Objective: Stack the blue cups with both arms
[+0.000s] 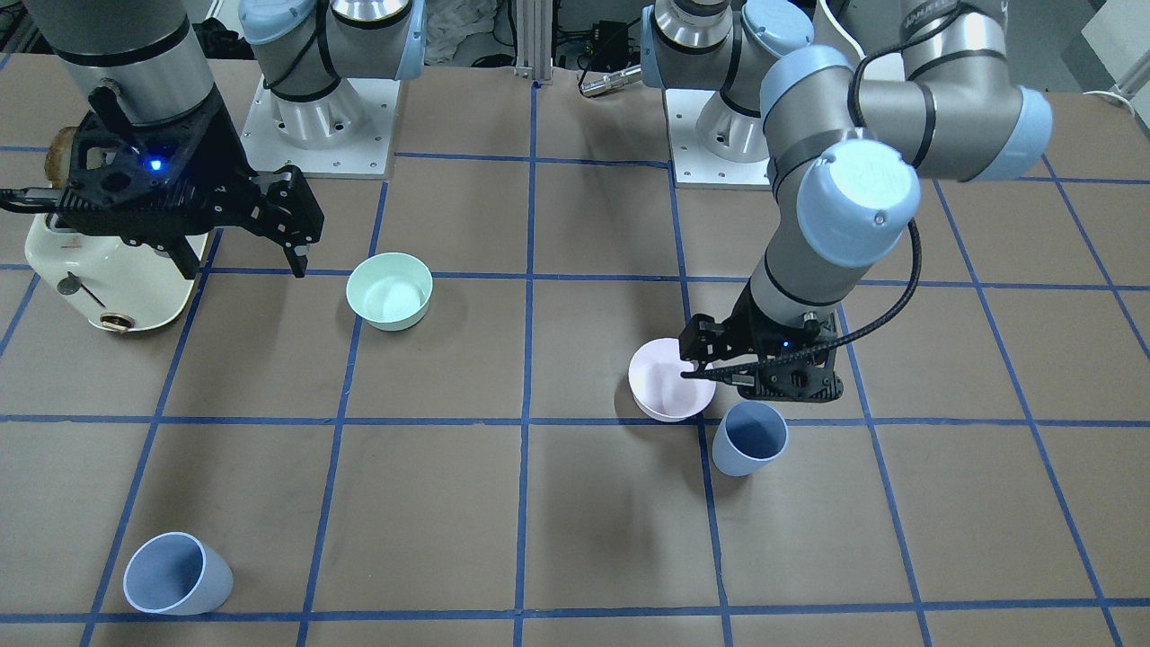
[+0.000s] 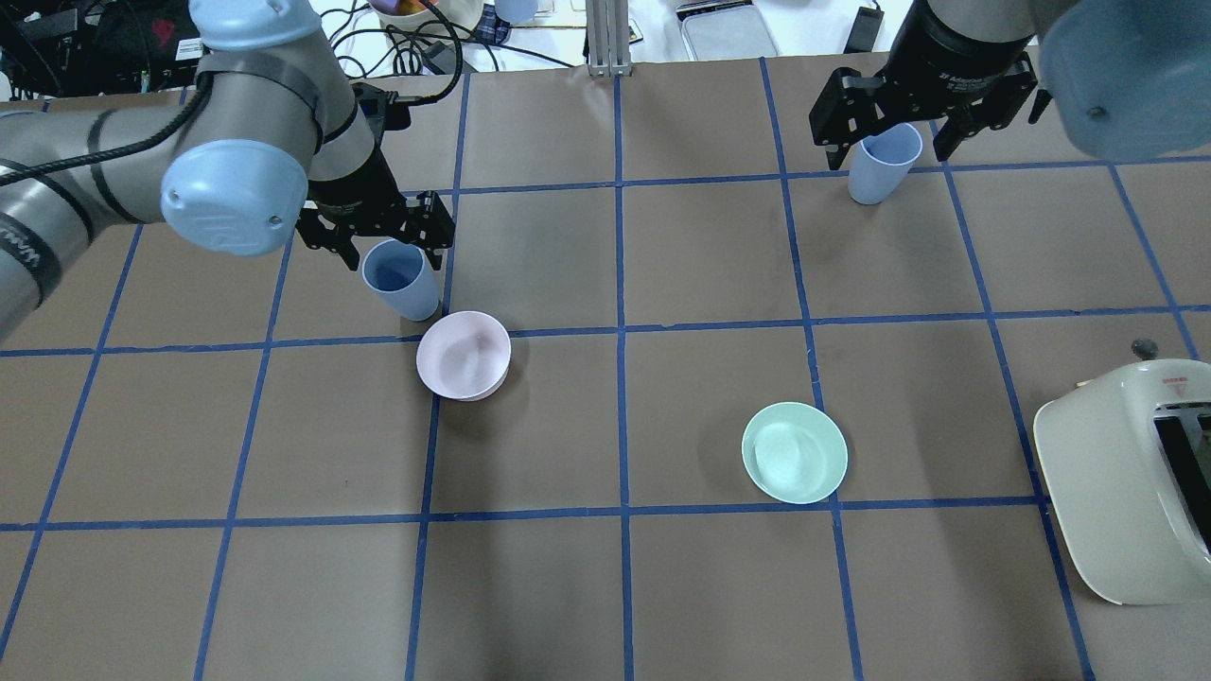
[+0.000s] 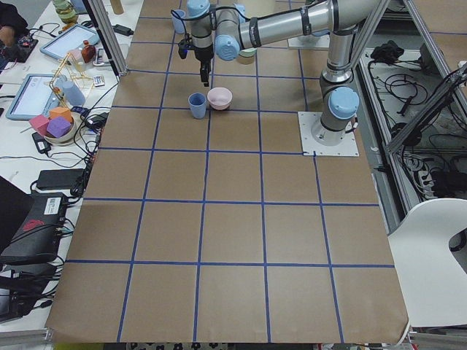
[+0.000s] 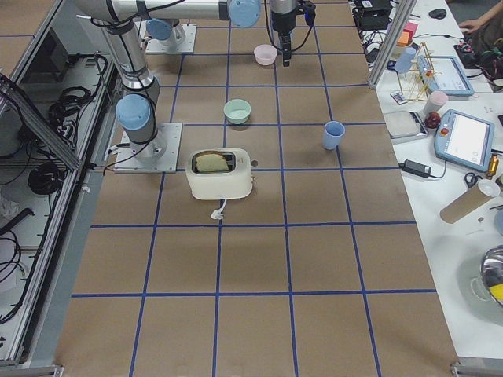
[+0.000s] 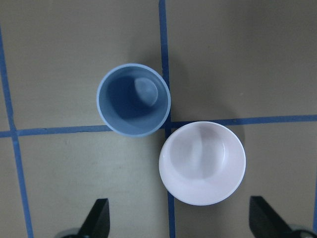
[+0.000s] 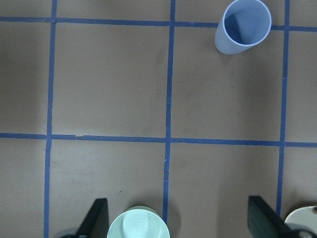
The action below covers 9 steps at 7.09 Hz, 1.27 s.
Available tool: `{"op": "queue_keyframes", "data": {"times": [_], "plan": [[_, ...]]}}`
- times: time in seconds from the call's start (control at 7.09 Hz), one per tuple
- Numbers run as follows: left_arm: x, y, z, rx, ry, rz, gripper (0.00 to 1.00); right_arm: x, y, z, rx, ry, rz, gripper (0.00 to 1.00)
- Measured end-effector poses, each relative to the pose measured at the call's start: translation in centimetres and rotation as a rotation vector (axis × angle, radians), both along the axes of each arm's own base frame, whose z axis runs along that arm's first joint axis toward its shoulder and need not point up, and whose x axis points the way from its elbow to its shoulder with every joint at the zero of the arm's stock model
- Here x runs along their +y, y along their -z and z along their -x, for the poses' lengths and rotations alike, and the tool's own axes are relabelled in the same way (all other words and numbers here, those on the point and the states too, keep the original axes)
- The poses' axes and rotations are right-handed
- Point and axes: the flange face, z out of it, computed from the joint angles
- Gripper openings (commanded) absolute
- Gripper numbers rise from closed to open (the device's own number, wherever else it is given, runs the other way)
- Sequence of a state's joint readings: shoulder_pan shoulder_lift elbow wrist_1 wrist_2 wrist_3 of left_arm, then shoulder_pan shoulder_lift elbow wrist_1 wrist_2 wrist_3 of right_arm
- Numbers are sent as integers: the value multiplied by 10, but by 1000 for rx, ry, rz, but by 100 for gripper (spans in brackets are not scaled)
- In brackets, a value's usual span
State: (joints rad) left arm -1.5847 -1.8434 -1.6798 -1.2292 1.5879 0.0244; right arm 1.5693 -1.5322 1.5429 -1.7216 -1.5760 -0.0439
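Observation:
One blue cup stands upright right next to the pale pink bowl. My left gripper hovers above them, open and empty. In the left wrist view the cup and the pink bowl lie ahead of the open fingertips. The other blue cup stands alone near the table's far edge. My right gripper is open and empty, high above the table, well back from that cup. The right wrist view shows that cup far ahead.
A mint-green bowl sits mid-table on the right side. A cream toaster with a bread slice stands near the right arm's base. Blue tape lines grid the brown table. Operators' gear lies beyond the far edge.

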Motion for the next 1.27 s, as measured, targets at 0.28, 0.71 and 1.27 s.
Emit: {"op": "queue_keyframes", "data": {"times": [0.28, 0.71, 1.27], "plan": [[-23, 48, -2, -19, 11, 19, 69, 0, 0, 4, 9, 4, -2, 100], [-33, 83, -2, -27, 15, -10, 0, -1, 2, 5, 14, 6, -6, 100], [-53, 53, 22, -8, 15, 68, 0, -2, 3, 6, 15, 8, -5, 100]]}}
